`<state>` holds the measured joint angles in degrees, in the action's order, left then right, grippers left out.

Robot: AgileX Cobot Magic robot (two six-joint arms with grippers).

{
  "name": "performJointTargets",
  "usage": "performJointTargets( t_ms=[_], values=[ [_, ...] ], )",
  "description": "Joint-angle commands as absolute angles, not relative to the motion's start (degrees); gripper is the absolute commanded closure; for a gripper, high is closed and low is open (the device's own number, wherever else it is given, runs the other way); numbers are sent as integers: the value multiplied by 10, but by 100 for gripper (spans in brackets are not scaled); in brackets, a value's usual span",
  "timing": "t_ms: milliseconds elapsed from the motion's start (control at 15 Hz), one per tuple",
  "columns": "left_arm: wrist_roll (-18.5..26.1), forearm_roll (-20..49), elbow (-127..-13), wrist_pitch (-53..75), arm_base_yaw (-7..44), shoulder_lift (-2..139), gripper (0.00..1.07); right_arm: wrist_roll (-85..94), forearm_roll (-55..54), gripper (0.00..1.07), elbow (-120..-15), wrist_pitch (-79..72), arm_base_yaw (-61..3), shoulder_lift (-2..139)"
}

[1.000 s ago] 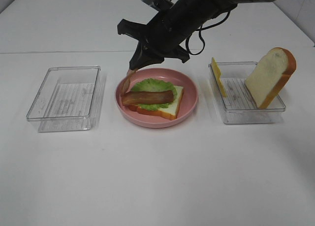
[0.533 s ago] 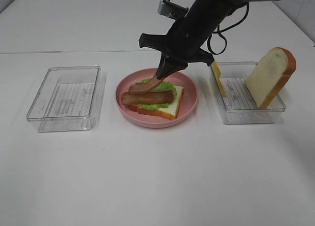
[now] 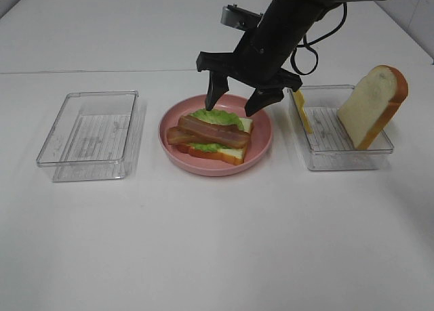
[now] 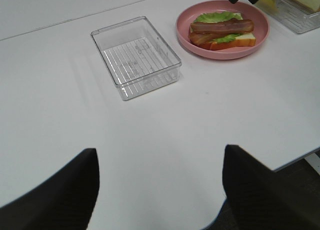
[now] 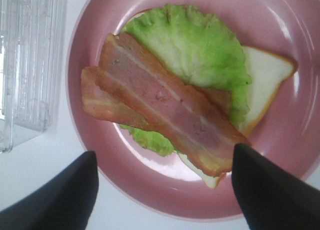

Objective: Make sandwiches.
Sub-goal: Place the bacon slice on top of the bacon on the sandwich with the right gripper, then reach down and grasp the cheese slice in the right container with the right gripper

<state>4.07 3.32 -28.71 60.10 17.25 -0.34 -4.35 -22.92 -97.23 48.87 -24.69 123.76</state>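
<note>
The sandwich (image 3: pixel 213 136) lies on the pink plate (image 3: pixel 261 147): a white bread slice with an orange-brown crust, a green lettuce leaf and two bacon strips crossing on top. My right gripper (image 3: pixel 231 106) hangs open and empty just above the plate's far side. Its wrist view looks straight down on the bacon (image 5: pixel 165 109), lettuce (image 5: pixel 200 44) and bread (image 5: pixel 267 69), with the gripper (image 5: pixel 164 152) spread wide. My left gripper (image 4: pixel 160 149) is open and empty, high over the table far from the sandwich (image 4: pixel 222 30).
A clear tray (image 3: pixel 339 158) right of the plate holds an upright bread slice (image 3: pixel 373 104) and a yellow cheese slice (image 3: pixel 300 108). A bare clear tray (image 3: pixel 88 131) sits left of the plate and shows in the left wrist view (image 4: pixel 136 54).
My right gripper carried the second bacon strip rightward over the plate, laid it across the first strip and opened. The strip now rests on the sandwich.
</note>
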Motion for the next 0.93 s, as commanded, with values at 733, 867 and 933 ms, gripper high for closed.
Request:
performJointTargets(
  t_ms=[733,867,933],
  values=[
    [40,34,-286,596,173,-16,39,-95,-36,35,-1061,607,-184,1168],
    [40,34,-286,596,173,-16,39,-70,-41,37,-1061,580,-165,1170],
    [40,34,-286,596,173,-16,39,-62,-42,39,-1061,563,-162,1172]
  ],
)
